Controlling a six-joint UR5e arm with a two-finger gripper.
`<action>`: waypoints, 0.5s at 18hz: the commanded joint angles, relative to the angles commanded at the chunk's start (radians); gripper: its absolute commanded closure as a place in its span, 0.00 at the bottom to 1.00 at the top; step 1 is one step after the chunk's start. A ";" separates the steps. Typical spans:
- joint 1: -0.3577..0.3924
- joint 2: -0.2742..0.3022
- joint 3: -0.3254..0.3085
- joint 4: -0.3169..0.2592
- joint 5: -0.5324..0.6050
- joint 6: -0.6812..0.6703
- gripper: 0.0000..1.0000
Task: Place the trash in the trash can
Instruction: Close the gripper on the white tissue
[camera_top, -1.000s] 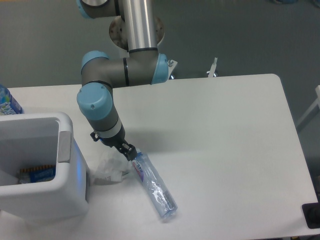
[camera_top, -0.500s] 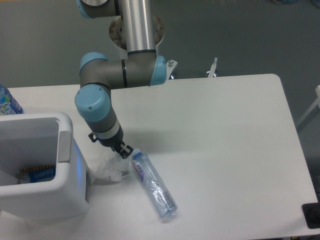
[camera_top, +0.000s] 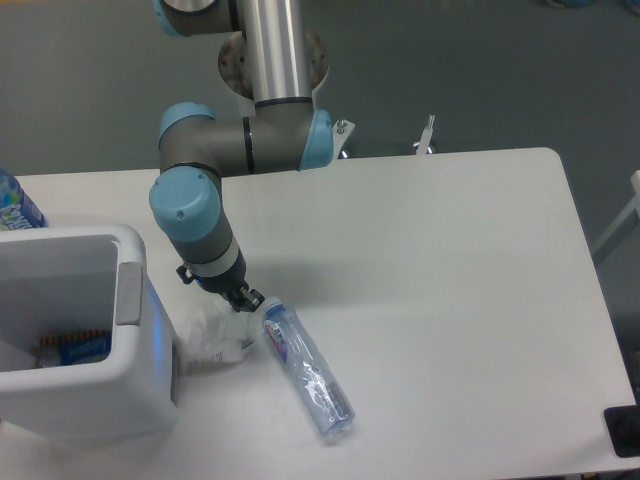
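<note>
The crumpled clear plastic wrapper (camera_top: 212, 341) lies on the white table (camera_top: 440, 260), right beside the trash can's right wall. The clear crinkled plastic bottle (camera_top: 305, 368) lies on its side, white cap towards the upper left, base towards the table's front edge. My gripper (camera_top: 244, 298) points down, low over the table, between the wrapper's upper edge and the bottle cap. Its small black fingers show below the wrist and are closing. The white boxy trash can (camera_top: 132, 345) stands at the front left, with a grey patch on its right rim.
A blue-labelled water bottle (camera_top: 14, 205) stands at the left edge behind the trash can. Inside the can lies a blue-and-orange item (camera_top: 72, 347). A dark object (camera_top: 625, 432) sits at the front right corner.
My gripper has shifted slightly to the left, off the bottle cap and towards the wrapper. The wrapper's upper part looks a little more bunched. The bottle has not moved.
</note>
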 joint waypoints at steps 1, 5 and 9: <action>0.002 0.008 0.008 0.000 -0.014 -0.003 1.00; 0.025 0.035 0.081 0.000 -0.051 -0.047 1.00; 0.040 0.015 0.213 0.000 -0.051 -0.130 1.00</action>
